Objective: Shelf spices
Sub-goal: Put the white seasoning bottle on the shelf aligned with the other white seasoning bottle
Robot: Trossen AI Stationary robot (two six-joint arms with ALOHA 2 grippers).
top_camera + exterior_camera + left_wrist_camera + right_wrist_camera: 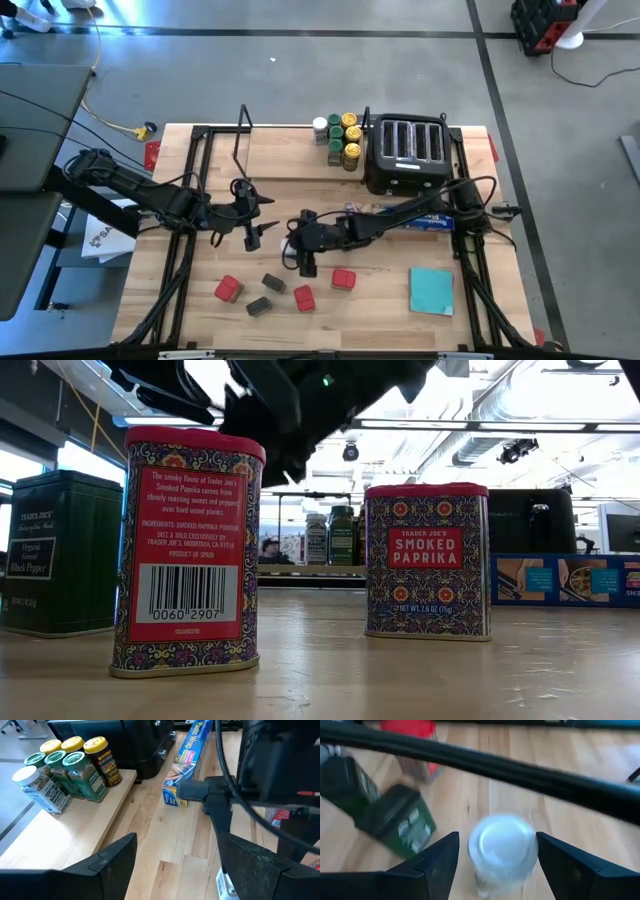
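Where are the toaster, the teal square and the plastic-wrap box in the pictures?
black toaster [408,152]: high view, on its slotted top.
teal square [431,290]: high view, middle of its flat face.
blue plastic-wrap box [187,755]: left wrist view, on its printed long side.

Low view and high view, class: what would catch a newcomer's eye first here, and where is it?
In the low view, two smoked paprika tins fill the foreground, one showing its barcode, the other its front label. From above, both dark arms meet mid-table: the right gripper hangs open around a white-lidded jar, the left gripper open beside it. Jars cluster on the shelf by the black toaster.
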